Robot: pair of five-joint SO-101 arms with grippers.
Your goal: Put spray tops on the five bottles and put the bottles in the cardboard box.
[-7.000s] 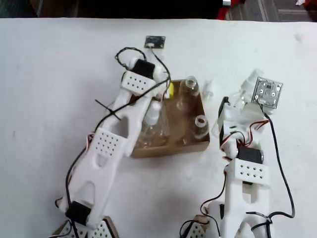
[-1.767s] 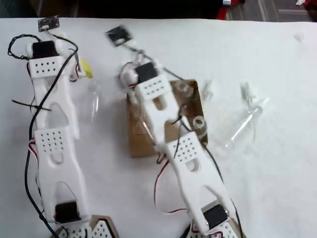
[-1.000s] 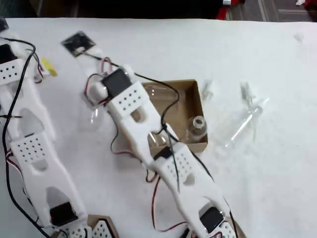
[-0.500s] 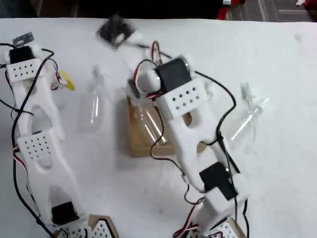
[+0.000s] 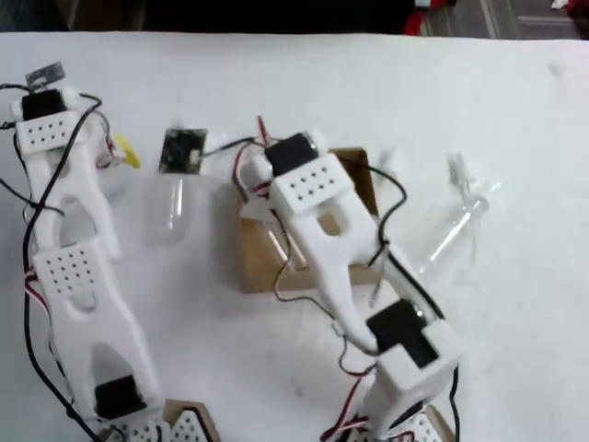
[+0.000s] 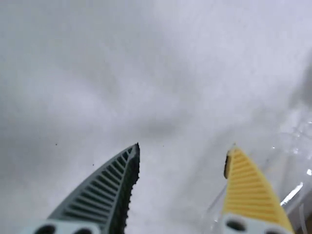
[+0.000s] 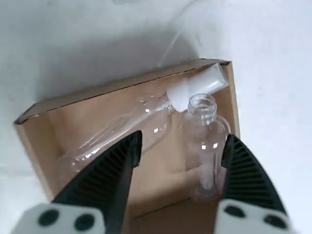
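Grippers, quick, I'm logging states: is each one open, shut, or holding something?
Left gripper: open, holding nothing.
Right gripper: open, holding nothing, above the box.

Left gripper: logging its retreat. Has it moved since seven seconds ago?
Yes. The left gripper, then over the cardboard box, now sits well left of it in the high view, beyond the bottle lying on the table.

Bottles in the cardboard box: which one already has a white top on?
The slanted bottle; the other bottle beside it has an open, bare neck.
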